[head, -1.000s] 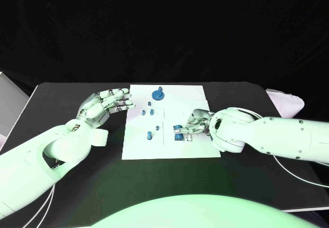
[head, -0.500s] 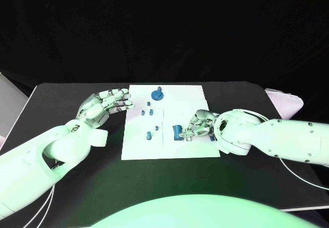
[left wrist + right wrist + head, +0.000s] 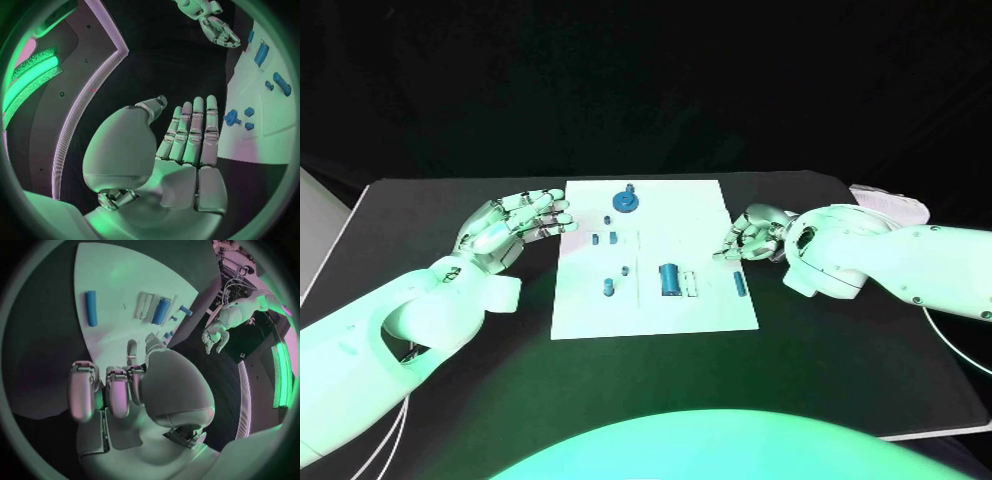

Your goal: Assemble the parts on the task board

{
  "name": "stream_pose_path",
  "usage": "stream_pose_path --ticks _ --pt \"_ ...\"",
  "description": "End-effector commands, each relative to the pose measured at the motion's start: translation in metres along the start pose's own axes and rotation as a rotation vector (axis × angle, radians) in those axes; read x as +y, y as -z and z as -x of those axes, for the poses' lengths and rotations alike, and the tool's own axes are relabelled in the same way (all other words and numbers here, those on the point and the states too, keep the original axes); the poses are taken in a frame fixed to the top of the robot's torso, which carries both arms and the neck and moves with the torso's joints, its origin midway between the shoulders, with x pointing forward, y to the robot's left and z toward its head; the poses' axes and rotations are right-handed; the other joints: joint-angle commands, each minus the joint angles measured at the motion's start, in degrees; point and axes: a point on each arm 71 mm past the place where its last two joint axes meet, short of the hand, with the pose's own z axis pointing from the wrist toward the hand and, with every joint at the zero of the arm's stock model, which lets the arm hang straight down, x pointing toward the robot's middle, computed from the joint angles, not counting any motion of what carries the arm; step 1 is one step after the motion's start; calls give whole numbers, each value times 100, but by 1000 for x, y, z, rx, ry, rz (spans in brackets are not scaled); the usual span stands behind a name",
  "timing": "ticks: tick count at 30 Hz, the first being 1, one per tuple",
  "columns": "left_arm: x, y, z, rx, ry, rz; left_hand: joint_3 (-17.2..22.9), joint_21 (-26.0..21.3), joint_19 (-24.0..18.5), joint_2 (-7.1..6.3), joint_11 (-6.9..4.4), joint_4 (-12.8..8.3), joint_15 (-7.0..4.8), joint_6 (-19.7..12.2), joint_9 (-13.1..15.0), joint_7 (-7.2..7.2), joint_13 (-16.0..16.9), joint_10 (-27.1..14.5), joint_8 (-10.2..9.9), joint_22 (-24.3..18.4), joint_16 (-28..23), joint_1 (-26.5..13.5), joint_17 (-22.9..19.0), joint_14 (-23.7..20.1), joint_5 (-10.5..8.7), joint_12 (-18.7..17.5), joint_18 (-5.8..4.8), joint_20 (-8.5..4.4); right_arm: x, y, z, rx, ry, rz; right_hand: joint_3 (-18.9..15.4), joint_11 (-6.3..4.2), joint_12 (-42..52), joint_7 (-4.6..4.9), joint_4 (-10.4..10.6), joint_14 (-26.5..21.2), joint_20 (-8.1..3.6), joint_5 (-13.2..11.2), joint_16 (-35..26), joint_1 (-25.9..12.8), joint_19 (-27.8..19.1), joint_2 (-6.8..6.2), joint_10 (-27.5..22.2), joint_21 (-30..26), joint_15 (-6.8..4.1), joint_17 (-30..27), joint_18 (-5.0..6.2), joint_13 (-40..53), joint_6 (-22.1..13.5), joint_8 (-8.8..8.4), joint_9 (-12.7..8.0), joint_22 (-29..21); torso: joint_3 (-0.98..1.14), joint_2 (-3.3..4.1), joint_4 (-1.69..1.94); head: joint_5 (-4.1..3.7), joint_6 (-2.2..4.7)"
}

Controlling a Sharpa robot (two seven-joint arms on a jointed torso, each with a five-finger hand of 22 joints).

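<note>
White and flat, the task board (image 3: 653, 310) lies in the middle of the black worktop (image 3: 444, 200), and we see the blue parts spread over it. A round blue part with a small knob (image 3: 626, 200) stands near the board's far edge. Two small pieces (image 3: 602, 238) sit side by side below it, toward the board's left side, and another small piece (image 3: 609, 288) lies nearer us on that side. Near the board's middle a thick blue cylinder (image 3: 671, 278) lies on its side, just beside a pale bar (image 3: 692, 282). A slimmer blue rod (image 3: 740, 284) lies apart from them, close to the board's right edge. Our left hand (image 3: 516, 222) hovers by the board's left edge, fingers straight and close together, holding nothing. Our right hand (image 3: 759, 236) sits at the board's right edge, fingers curled inward; it seems to hold nothing, though the fingertips are hard to read.
</note>
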Motion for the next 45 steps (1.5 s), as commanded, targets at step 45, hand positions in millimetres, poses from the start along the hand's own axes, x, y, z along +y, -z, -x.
stream_pose_path --ticks 45 --pt "-1 2 1 15 4 -5 -12 -50 43 38 4 34 24 -43 -13 111 9 -49 41 -12 -30 -8 15 20 -22 23 71 -18 -29 -2 -28 89 269 -112 388 -111 171 -163 7 607 -63 134 23 -595 393 -417 489 33 -89 1507 -80 1355 478 116 135 1029 -3 8 17 -99 -9"
